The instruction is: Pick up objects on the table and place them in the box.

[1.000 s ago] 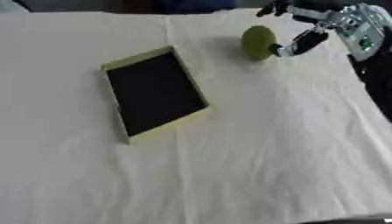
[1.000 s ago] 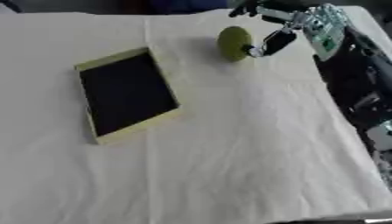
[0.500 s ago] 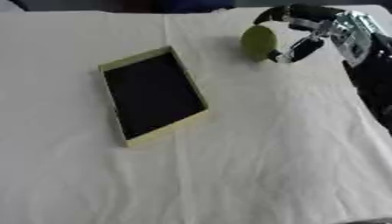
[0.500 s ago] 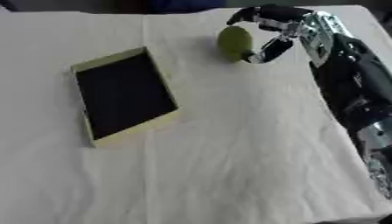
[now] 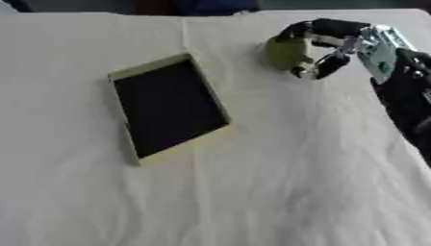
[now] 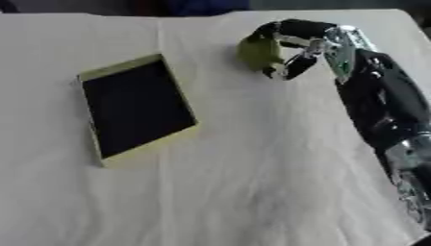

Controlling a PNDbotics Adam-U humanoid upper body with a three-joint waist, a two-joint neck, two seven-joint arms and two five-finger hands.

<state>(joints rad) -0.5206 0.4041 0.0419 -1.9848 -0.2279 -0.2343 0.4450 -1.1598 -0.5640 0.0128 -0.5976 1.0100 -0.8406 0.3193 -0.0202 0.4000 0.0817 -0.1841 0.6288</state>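
A round olive-green object point(image 5: 285, 52) sits at the far right of the white-clothed table. My right hand point(image 5: 336, 42) comes in from the right and curls round it, fingers over its top and far side, thumb point(image 5: 324, 67) at its near right. To the left lies a shallow yellow-green box point(image 5: 168, 108) with a black inside, set askew. My left hand shows in neither view.
The white cloth point(image 5: 252, 192) covers the whole table, with creases in the near half. My right forearm point(image 6: 383, 115) runs down the right side of the view. Dark shapes lie beyond the far edge.
My right hand has closed round the green object: its fingers now wrap over the top, where a second ago they stood apart beside it. The picture has shifted slightly.
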